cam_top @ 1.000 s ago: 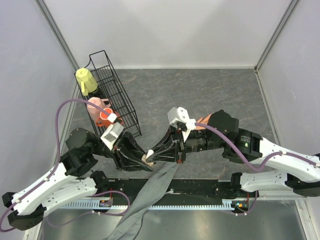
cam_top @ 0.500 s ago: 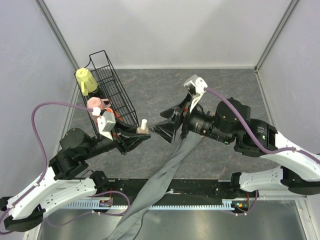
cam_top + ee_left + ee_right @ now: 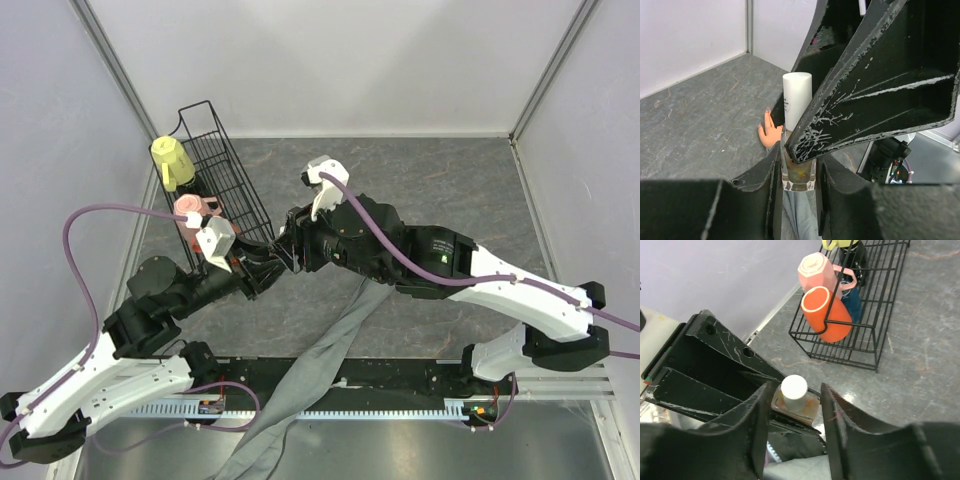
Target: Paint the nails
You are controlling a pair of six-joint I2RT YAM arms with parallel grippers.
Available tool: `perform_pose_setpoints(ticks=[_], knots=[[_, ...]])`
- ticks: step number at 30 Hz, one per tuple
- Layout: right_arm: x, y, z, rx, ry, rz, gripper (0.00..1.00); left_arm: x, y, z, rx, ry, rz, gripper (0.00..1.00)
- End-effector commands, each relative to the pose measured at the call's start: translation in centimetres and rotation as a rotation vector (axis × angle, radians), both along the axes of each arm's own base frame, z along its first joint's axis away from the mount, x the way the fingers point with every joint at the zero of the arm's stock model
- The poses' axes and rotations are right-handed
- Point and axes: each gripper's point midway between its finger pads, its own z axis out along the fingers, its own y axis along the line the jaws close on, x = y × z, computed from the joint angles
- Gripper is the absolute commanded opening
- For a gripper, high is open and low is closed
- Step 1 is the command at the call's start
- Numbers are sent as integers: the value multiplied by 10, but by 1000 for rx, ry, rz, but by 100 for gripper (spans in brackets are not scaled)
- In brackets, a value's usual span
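Left gripper (image 3: pixel 799 172) clamps the polish bottle (image 3: pixel 799 176) while the right gripper (image 3: pixel 796 392) holds its jaws parted astride the white cap (image 3: pixel 794 388), not touching: an off-centre pinch risks wrenching the bottle loose near the mannequin hand (image 3: pixel 771 134), whose nails (image 3: pixel 767 113) lie on the table (image 3: pixel 700 115) just beyond.

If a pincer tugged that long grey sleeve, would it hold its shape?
Probably not: the grey sleeve lies creased and sags over the front rail, so it looks floppy. Pulling it would likely drag the small hand along.
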Motion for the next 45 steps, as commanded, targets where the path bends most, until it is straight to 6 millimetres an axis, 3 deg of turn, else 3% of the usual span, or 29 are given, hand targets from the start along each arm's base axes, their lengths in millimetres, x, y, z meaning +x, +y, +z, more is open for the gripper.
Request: perform_pose_setpoints(ticks=[1,6,10,13,16,17,18,19,20,21,23,28,32,33,34,35,36,37,38,39,40,41,45], knots=[[7,-10,28,45,-54,-47,38,2,0,12,-31,-56,7,2],[9,-12,26,29,-69,-52,34,0,-1,8,-22,-46,-2,2],[6,-11,21,14,-71,-32,3,-5,-3,12,-41,-38,-30,2],[-4,-8,21,4,-91,51,0,-20,-6,21,-71,-52,-109,2],[-26,-9,32,22,-186,214,0,-72,-15,40,-118,-134,-395,2],[-53,-11,30,52,-200,371,0,-113,-14,51,-148,-195,-617,2],[-69,-9,46,135,-267,469,0,-133,-12,54,-156,-213,-739,2],[-85,-7,25,133,-278,571,0,-152,-8,55,-158,-223,-860,2],[-123,-22,40,221,-326,760,0,-186,9,61,-165,-258,-1068,2],[-135,-26,50,285,-373,827,0,-196,14,59,-152,-249,-1145,2],[-151,-32,48,313,-374,916,0,-200,15,59,-135,-224,-1202,2],[-153,-35,47,321,-382,938,0,-171,-4,60,-116,-182,-1002,2],[-132,-43,54,321,-389,820,0,-139,-12,67,-122,-203,-784,2],[-125,-44,52,307,-377,772,4,-132,-13,67,-123,-206,-737,2],[-102,-45,55,290,-376,635,16,-110,-16,68,-130,-186,-609,2],[-90,-48,57,281,-367,559,34,-99,-15,64,-117,-183,-538,2],[-74,-49,50,238,-331,471,70,-86,-13,62,-113,-176,-463,2],[-54,-58,63,246,-304,332,76,-60,-10,62,-120,-151,-316,2],[-39,-57,58,215,-273,247,79,-46,-8,53,-93,-137,-241,2],[-31,-59,51,178,-233,197,82,-35,-3,51,-91,-132,-174,2],[-27,-63,63,210,-197,145,83,-16,4,45,-86,-108,-60,2],[-11,-64,57,190,-170,48,83,-9,8,42,-79,-102,-16,2],[-7,-55,62,213,-126,10,84,5,13,33,-60,-98,63,2]])
